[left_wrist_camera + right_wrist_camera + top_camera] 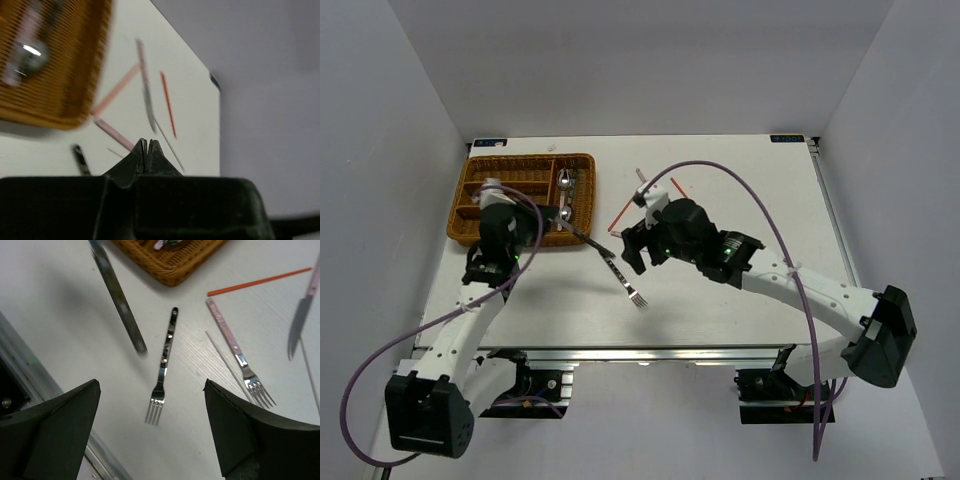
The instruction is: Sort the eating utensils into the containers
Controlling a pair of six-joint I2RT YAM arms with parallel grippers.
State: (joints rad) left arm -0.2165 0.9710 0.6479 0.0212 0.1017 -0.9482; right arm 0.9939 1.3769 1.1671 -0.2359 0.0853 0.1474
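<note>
Wicker tray [525, 157]: silver utensils [565, 182] lie inside.
Silver fork [165, 355]: just off tray's near right corner.
Right gripper [151, 390]: fingers wide apart above fork.
Left gripper [146, 147]: fingertips together, by tray's near edge.

Rough woven wicker for the cutlery tray [172, 267]; glossy, mirror-bright metal for the fork [164, 365]; speckled pink handle, shiny metal tines on the pink-handled fork [237, 352]; smooth matt white table [60, 325].
</note>
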